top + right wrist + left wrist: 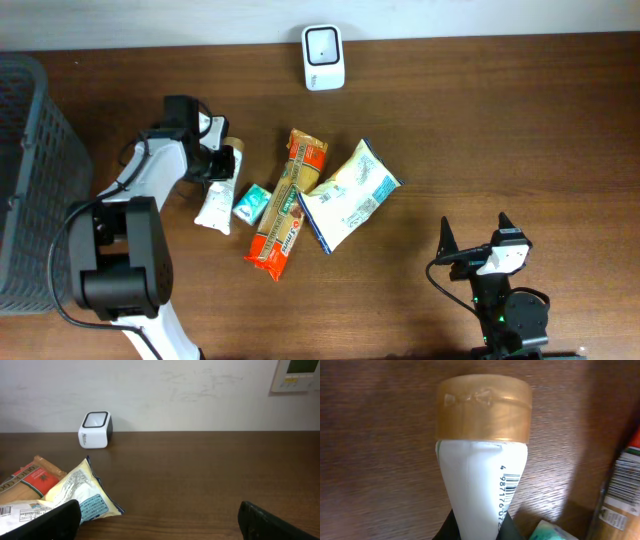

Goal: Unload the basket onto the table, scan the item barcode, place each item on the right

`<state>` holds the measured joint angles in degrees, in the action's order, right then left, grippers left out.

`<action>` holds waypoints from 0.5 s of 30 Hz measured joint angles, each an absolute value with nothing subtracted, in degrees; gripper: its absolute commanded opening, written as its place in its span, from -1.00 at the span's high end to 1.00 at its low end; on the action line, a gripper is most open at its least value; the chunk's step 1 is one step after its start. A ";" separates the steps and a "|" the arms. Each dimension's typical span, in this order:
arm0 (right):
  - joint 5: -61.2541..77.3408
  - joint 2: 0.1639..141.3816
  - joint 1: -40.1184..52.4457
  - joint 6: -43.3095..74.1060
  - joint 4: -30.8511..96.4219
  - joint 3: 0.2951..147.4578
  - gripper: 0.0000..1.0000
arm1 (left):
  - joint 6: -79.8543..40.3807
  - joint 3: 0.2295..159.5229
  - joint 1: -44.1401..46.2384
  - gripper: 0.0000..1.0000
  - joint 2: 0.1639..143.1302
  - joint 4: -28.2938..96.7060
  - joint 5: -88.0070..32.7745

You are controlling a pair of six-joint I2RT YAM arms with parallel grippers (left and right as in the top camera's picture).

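My left claw (221,161) was pressed together on the white tube (479,475), pinching its body so its long axis ran straight out ahead of my fingers, gold cap (484,409) at the far end and barcode (506,494) along the right flank; whether it rested on the tabletop (480,110) I couldn't tell. The scanner (323,57) stood well apart, ahead and right of that claw, closer to it than to my right claw (475,233). That one hung spread and empty, level, near my base.

Grey mesh basket (35,170) sits at the desk's (480,130) left edge. Mid-desk: long orange packet (275,245), yellow-white bag (350,195) overlapping it, small teal pack (252,204) alongside.
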<state>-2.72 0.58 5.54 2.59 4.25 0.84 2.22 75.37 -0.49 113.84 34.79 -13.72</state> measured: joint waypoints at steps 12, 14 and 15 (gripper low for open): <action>-2.74 0.58 5.54 2.57 4.25 0.84 -0.97 | 2.57 69.87 2.04 0.92 112.95 27.00 -33.76; -2.74 0.58 5.54 2.57 4.25 0.84 -0.97 | 2.61 70.85 -0.84 0.09 112.95 26.72 -33.89; -2.72 0.58 5.54 2.57 4.25 0.84 -0.97 | 3.09 70.87 -1.28 -0.42 112.95 26.76 -33.87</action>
